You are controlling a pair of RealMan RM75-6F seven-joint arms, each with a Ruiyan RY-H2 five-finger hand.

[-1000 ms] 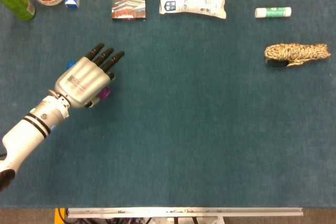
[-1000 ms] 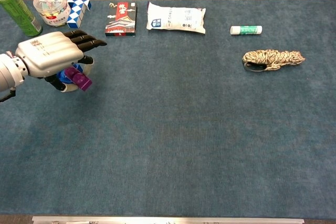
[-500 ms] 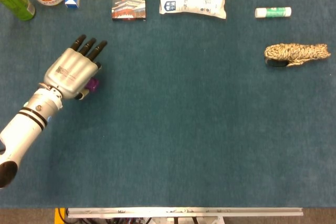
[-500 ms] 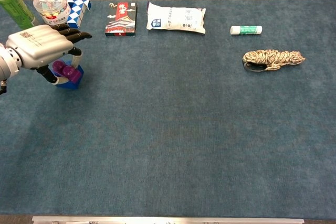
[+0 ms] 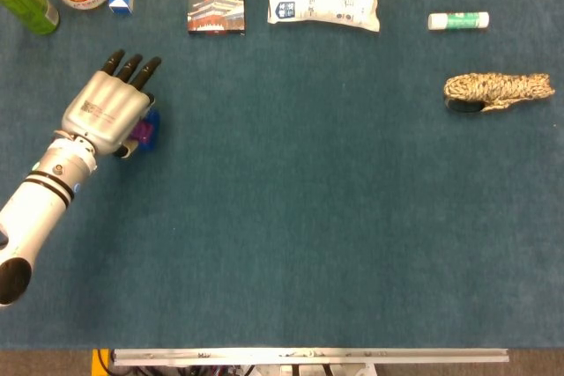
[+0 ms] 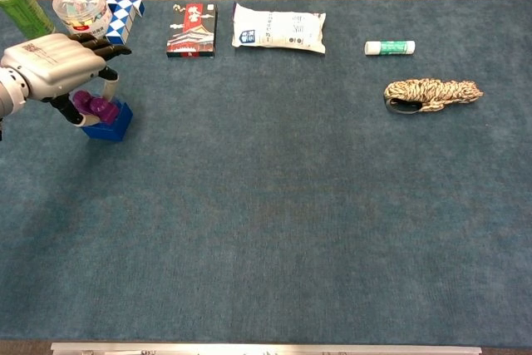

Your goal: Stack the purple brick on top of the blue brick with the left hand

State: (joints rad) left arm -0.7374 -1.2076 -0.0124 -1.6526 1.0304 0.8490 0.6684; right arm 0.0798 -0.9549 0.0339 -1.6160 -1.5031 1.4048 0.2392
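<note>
"When you look under the left hand (image 6: 51, 70), what is new?"

"The purple brick (image 6: 93, 106) has moved. A moment ago the hand carried it in the air, just beside the blue brick (image 6: 109, 121). Now the purple brick sits on top of the blue one, right below the hand's fingers."

"Is the hand letting go?"

"Not yet, I think. In the chest view the thumb and a finger are close on each side of the purple brick, so the hand holds it in a narrow pinch. The other fingers reach forward, away from the arm."

"Can you see the bricks from above?"

"Only a bit. In the head view the hand (image 5: 104, 115) hides most of them. A little purple (image 5: 141, 132) and a little blue (image 5: 152, 126) peek out at its side."

"So is the job done?"

"Almost, I would say. The purple brick looks a bit tipped and off to one side of the blue one. It may need a push down before the hand opens, or it could fall off onto the table (image 6: 274, 205)."

"And the right hand?"

"No view shows it."
</note>
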